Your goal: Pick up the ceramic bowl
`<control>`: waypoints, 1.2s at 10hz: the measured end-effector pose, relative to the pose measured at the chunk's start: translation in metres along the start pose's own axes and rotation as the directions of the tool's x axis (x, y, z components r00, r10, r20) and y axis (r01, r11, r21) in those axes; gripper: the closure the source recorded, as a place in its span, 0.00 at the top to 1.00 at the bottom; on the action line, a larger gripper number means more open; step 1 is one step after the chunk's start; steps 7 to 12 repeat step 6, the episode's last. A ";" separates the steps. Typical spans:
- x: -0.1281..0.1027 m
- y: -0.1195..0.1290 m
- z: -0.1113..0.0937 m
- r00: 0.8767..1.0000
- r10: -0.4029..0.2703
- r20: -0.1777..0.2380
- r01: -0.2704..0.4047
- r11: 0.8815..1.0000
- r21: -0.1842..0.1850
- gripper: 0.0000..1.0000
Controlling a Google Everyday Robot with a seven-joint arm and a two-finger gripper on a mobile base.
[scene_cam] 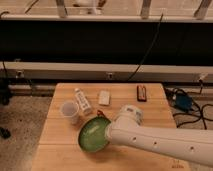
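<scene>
1. Ceramic bowl (93, 135): green, wide and round, tilted with its inside turned toward the camera, over the front left part of the wooden table (60, 155); right edge hidden behind the white arm (160, 142).
2. Gripper (106, 131): at the bowl's right rim, at the end of the arm reaching in from the lower right; almost wholly covered by the arm's rounded end. Clenched on the rim.
3. Contact between bowl and table: cannot tell; bowl clearly tipped rather than lying flat.
4. Translucent cup (69, 111): upright, just left of and behind the bowl, near the table's left edge.
5. Slim white packet (82, 101): lying flat behind the cup, angled slightly, just beside it.
6. Small pale rectangular item (104, 97): flat on the table, right of the packet, near the middle of the back half.
7. Dark rectangular object (142, 92): flat near the back right corner, well apart from the bowl.
8. Small orange piece (100, 114): just above the bowl's upper rim.
9. Blue device with cables (181, 101): on the floor right of the table.
10. Black panel with a pale rail (100, 67): across the view behind the table.
</scene>
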 end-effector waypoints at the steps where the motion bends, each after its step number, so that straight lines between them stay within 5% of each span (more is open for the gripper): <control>1: 0.000 0.001 -0.002 1.000 0.000 -0.001 0.000 1.000 0.002 0.03; 12: 0.003 0.004 -0.012 1.000 -0.003 -0.004 0.004 1.000 0.013 0.03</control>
